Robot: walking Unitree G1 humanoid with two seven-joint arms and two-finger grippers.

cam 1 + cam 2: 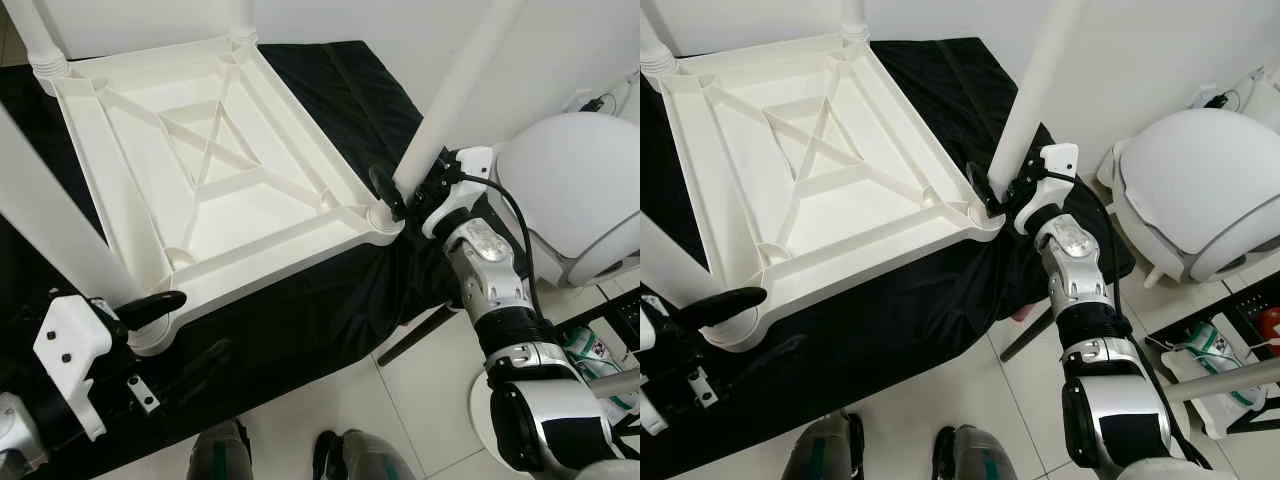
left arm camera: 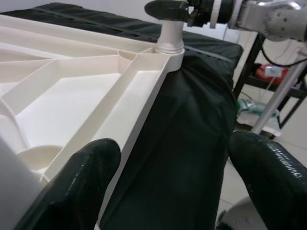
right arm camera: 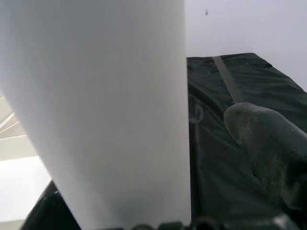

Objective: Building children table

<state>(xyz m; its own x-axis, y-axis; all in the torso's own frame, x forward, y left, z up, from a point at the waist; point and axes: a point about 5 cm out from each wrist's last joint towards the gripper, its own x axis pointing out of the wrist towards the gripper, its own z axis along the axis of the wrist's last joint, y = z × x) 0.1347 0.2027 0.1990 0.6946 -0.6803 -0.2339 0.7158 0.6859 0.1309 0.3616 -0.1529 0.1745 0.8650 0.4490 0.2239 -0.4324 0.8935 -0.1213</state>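
A white plastic table top (image 1: 215, 165) lies upside down on a black cloth (image 1: 320, 300), with white legs standing at its corners. The near-right leg (image 1: 455, 90) sits in its corner socket (image 1: 378, 215). My right gripper (image 1: 408, 192) straddles the base of this leg; in the right wrist view one finger (image 3: 268, 148) stands a little apart from the leg (image 3: 105, 110), so the gripper is open. My left gripper (image 1: 178, 335) is open at the near-left corner. One of its fingers (image 1: 150, 306) lies on the socket beside the near-left leg (image 1: 50, 230), and the table rim (image 2: 144, 96) runs between its fingers.
A person's shoes (image 1: 345, 455) stand at the cloth's near edge on the tiled floor. A large white domed object (image 1: 580, 190) sits right of my right arm, with a black shelf rack (image 1: 1240, 340) beside it. A wall rises behind the table.
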